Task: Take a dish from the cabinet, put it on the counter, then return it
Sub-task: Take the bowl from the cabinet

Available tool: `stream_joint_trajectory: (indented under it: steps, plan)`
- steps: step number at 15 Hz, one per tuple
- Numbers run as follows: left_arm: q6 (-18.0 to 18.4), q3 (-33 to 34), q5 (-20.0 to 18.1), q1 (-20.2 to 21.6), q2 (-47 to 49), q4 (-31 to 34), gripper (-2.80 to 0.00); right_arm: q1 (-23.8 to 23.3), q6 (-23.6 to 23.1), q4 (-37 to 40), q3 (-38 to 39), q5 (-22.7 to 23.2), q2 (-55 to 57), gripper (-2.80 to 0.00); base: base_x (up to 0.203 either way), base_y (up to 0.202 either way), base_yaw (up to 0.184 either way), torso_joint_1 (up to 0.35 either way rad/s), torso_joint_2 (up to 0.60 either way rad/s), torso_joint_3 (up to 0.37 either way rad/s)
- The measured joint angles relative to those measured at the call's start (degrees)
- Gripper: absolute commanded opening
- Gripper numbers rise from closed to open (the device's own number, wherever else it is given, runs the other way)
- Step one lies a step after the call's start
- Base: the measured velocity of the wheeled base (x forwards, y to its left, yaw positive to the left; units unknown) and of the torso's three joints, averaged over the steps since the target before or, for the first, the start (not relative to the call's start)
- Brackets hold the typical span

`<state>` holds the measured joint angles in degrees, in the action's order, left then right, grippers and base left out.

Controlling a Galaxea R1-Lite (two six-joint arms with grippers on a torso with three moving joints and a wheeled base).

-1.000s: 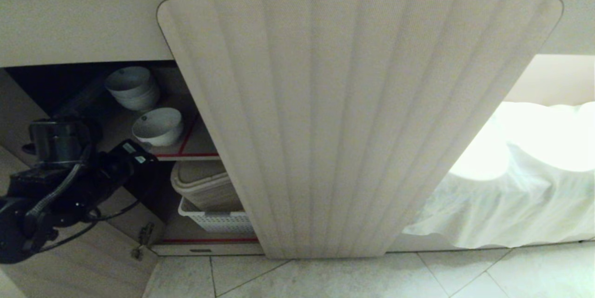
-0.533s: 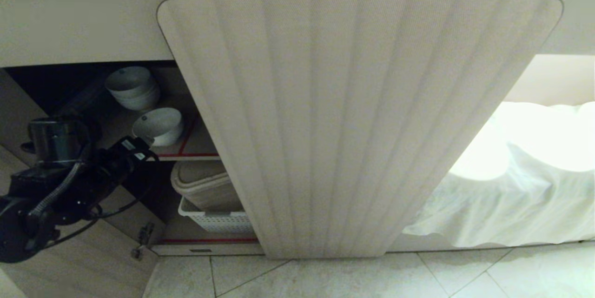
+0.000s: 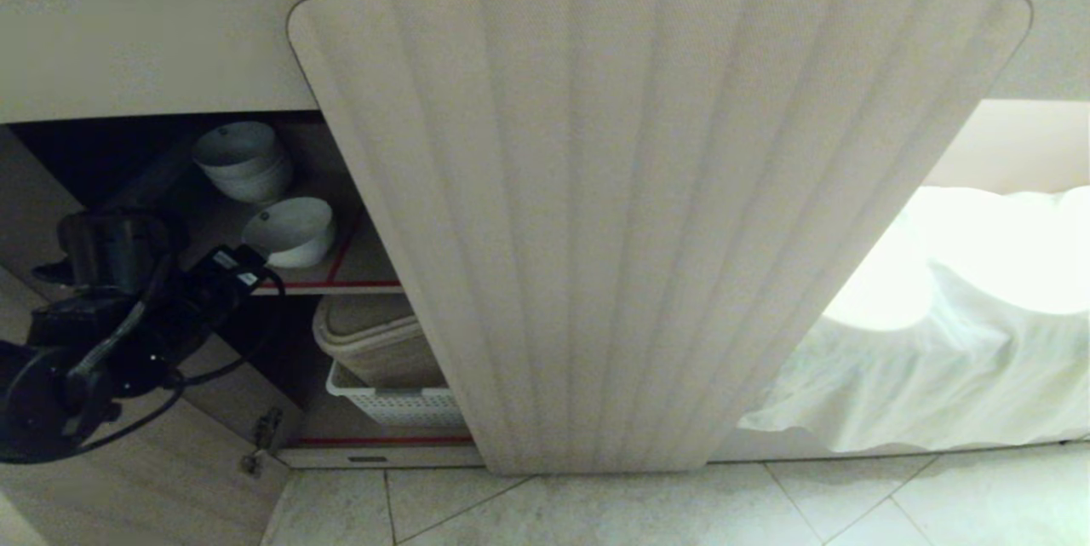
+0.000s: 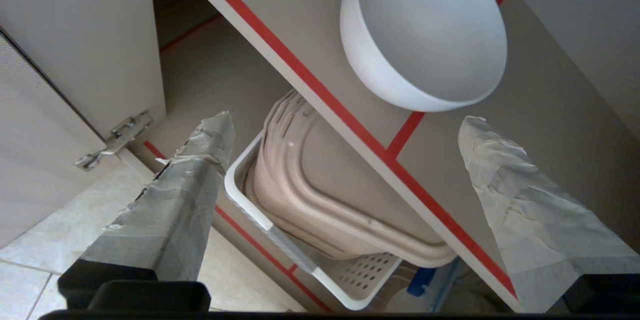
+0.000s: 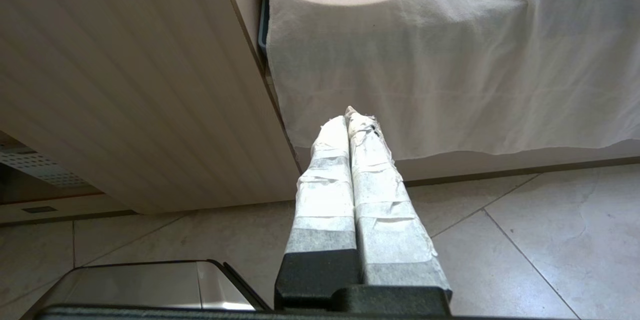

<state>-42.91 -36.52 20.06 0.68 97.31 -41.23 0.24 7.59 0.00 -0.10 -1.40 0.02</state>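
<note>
I'd ease the left claw (image 4: 345, 125) forward with both fingers (image 4: 200, 160) straddling the bowl (image 4: 425, 35), then close on the rim without shoving it into the far stack of bowls (image 3: 243, 158); the claw is spread wide, empty; the bowl sits on the cabinet's upper shelf (image 3: 358, 265), just beyond the fingertips, not touching; right claw (image 5: 350, 120) pressed together, parked low.

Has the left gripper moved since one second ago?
Yes. The left gripper has edged up toward the red-edged shelf, nearer the bowl, which stayed put.
</note>
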Motion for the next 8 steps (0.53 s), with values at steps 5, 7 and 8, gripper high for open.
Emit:
stream_joint_trajectory:
  steps: [5, 7, 8]
  plan:
    - [-1.0, -1.6, 0.6, 0.1, 2.0, 0.0, 0.00, 0.0, 0.0, 0.0, 0.0, 0.0, 0.0, -2.80, 0.000, 0.000, 0.000, 0.000, 0.00, 0.000]
    - [-1.1, -2.0, 0.7, 0.1, 3.0, 0.0, 0.00, 0.0, 0.0, 0.0, 0.0, 0.0, 0.0, -2.80, 0.000, 0.000, 0.000, 0.000, 0.00, 0.000]
    - [-1.1, -2.4, 0.8, 0.1, 3.4, 0.0, 0.00, 0.0, 0.0, 0.0, 0.0, 0.0, 0.0, -2.80, 0.000, 0.000, 0.000, 0.000, 0.00, 0.000]
